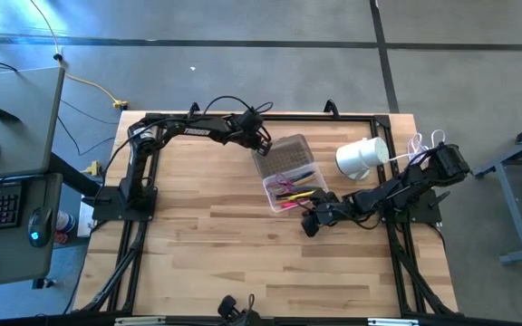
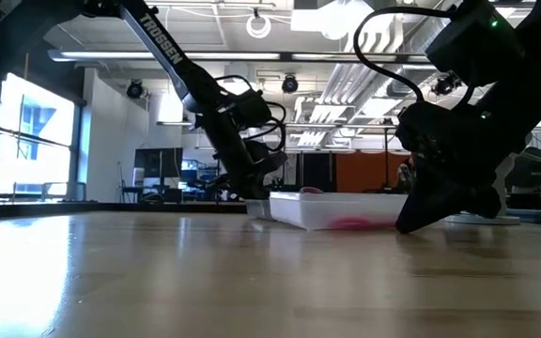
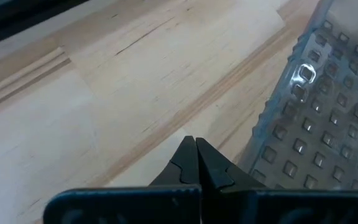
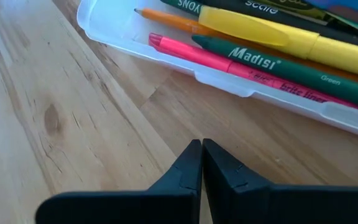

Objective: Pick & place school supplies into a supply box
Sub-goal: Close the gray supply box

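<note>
Here we are looking down on the wooden bench (image 1: 243, 254) in the high view, where the supply box (image 1: 290, 186) is lying open near the middle, its textured lid (image 1: 285, 155) folded back toward the far edge and its tray holding the school supplies (image 1: 295, 193). Our left hand (image 1: 261, 145) is sitting just beside the lid's far corner with its fingers pressed together on nothing, and our right hand (image 1: 311, 225) is resting low by the tray's near end, likewise pinched closed and empty. A white cylindrical object (image 1: 362, 157) is lying near the right arm. The right wrist view is giving us what the high view cannot: a yellow pen (image 4: 278, 34), a green pencil (image 4: 291, 65) lettered "Madisi" and "Green", a pink pen (image 4: 229, 65) and an orange pencil (image 4: 166, 18) lying side by side in the clear tray. The left wrist view is showing mostly the bench top, with the lid's raised square pattern (image 3: 316, 118) at the right. In the low view the left arm is carrying the word "TROSSEN", and the tray is showing a pink blur inside.
</note>
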{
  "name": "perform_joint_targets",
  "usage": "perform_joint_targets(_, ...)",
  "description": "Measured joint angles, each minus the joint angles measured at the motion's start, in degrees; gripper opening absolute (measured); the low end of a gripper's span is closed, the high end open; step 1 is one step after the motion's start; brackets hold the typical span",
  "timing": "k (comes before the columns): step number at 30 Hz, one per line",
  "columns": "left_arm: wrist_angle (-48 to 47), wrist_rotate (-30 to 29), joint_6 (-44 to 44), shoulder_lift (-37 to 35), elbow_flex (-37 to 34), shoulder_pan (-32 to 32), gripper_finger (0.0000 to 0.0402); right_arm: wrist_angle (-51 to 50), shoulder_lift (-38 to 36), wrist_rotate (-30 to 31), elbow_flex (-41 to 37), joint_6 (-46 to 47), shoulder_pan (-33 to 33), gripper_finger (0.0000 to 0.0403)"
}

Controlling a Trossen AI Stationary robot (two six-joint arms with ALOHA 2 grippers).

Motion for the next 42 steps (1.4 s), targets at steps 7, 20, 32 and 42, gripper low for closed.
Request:
perform_joint_targets(7,1.1,0.4,2.3,-1.5,0.0,0.0,0.0014,0.0,0.0,0.0,0.0,-0.1,0.0,0.0)
perform_joint_targets(20,2.2,-1.2,4.1,-5.1,0.1,-3.1,0.0014,-0.2,0.0,0.5,0.0,-0.1,0.0,0.0)
perform_joint_targets(32,-11.6,-12.1,1.9,-4.5,0.0,-3.6,0.0014,-0.2,0.0,0.7,0.0,-0.5,0.0,0.0)
perform_joint_targets(42,-5.8,-4.8,4.3,-4.5,0.0,-4.0,0.0014,-0.2,0.0,0.9,0.0,-0.6,0.0,0.0)
